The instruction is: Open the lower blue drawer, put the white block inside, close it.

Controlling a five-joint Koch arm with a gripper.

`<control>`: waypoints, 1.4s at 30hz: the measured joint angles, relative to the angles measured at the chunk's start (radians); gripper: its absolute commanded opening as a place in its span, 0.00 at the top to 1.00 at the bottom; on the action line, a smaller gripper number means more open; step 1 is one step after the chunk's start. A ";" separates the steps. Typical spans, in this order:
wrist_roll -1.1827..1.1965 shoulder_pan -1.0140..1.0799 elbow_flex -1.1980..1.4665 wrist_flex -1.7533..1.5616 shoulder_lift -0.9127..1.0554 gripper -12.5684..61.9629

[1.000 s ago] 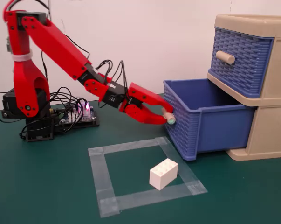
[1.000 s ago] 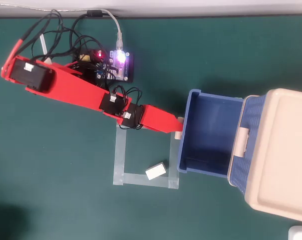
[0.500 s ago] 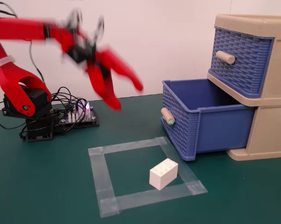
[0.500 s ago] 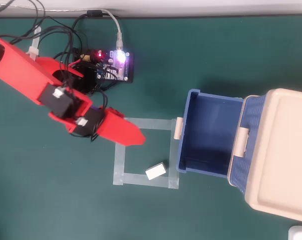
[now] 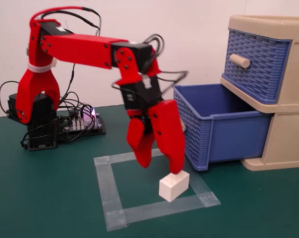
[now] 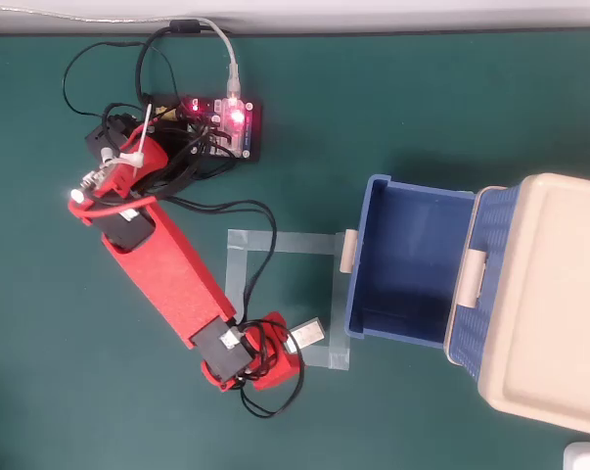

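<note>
The lower blue drawer (image 5: 228, 131) stands pulled out of the beige cabinet (image 5: 288, 144), and its inside is empty in the overhead view (image 6: 412, 255). Its handle (image 6: 348, 251) faces the tape square. The white block (image 5: 173, 186) lies on the tape at the square's front right corner, and it partly shows in the overhead view (image 6: 309, 334). My red gripper (image 5: 160, 167) points down, open, with nothing held. One fingertip (image 5: 176, 170) is right at the block's top, the other is to its left. From overhead the gripper (image 6: 280, 348) covers part of the block.
The upper blue drawer (image 5: 253, 62) is shut, with an all-beige handle (image 5: 240, 60). A clear tape square (image 5: 107, 183) marks the green mat. The arm base, a lit controller board (image 6: 221, 122) and loose cables sit at the back left.
</note>
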 measured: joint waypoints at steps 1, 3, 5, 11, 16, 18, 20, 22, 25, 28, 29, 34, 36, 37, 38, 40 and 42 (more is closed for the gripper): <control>0.003 -0.003 -0.002 0.000 -0.009 0.37; 0.006 -0.005 -0.018 0.002 -0.035 0.37; 0.006 -0.005 -0.040 0.002 -0.061 0.37; 0.006 -0.005 -0.041 0.000 -0.123 0.37; 0.006 -0.028 -0.041 0.000 -0.167 0.42; 0.006 -0.032 -0.043 -0.003 -0.178 0.49; 0.008 -0.037 -0.046 0.002 -0.192 0.62; 0.008 -0.038 -0.058 0.009 -0.193 0.82; 0.008 -0.054 -0.064 0.064 -0.193 0.94; 0.006 -0.055 -0.118 0.112 -0.198 0.94; 0.006 -0.057 -0.138 0.140 -0.198 0.94; 0.006 -0.038 -0.365 0.337 -0.106 0.94; 0.002 -0.038 -0.477 0.436 -0.044 0.94; -0.002 -0.044 -0.526 0.477 -0.025 0.94; -0.003 -0.060 -0.584 0.491 -0.009 0.94; -0.006 -0.118 -0.638 0.505 -0.003 0.94; -0.003 -0.238 -0.703 0.497 -0.031 0.94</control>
